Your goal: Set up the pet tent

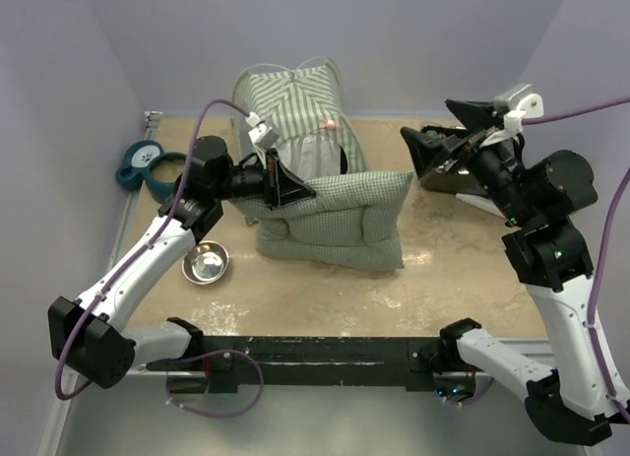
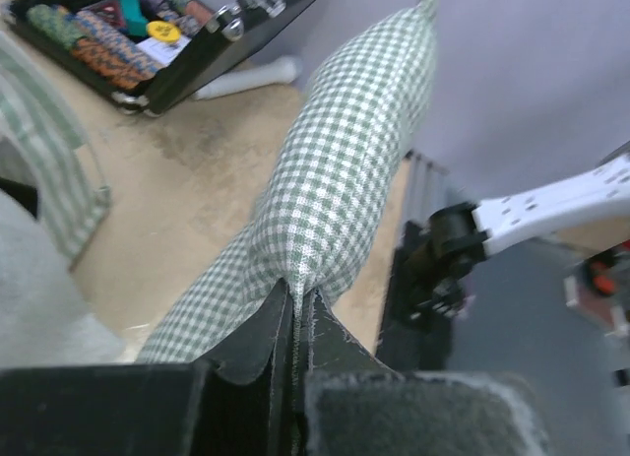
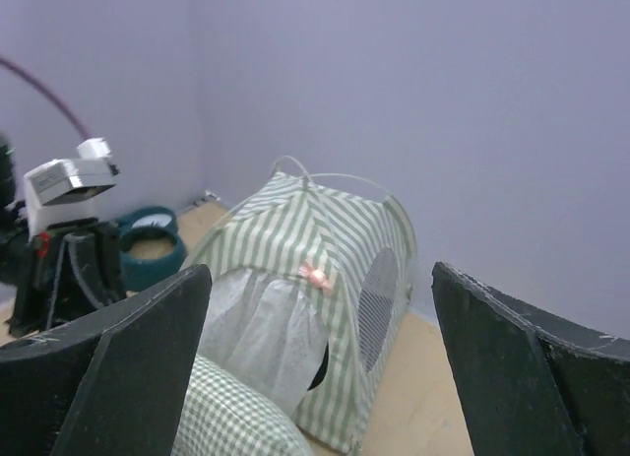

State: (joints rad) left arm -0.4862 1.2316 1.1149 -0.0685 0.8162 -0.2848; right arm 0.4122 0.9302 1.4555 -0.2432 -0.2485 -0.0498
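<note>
The left gripper (image 1: 285, 185) has its jaws pressed together on a fold of the checked cushion (image 1: 345, 215), the green-and-white gingham cloth bunching into a ridge right where the black fingertips (image 2: 281, 323) meet. From that pinch the cushion rises and stretches away ahead of the gripper, one corner lifted against the wall in the left wrist view. The pet tent (image 1: 295, 101) stands upright just behind and beside the left gripper, on the far side of the cushion and touching it; its striped roof is held up by thin arched poles, with a white flap over the front opening and a mesh window on one side. The right gripper (image 1: 448, 131) is raised off the table with its jaws spread wide and nothing between them; the tent lies straight ahead of it, well apart, framed between its two fingers (image 3: 128, 358). Below the right gripper sits an open black case (image 2: 197, 42) of coloured chips. Beside the left arm rests a steel bowl (image 1: 206, 263), and beyond it a teal bowl (image 1: 148, 165).
</note>
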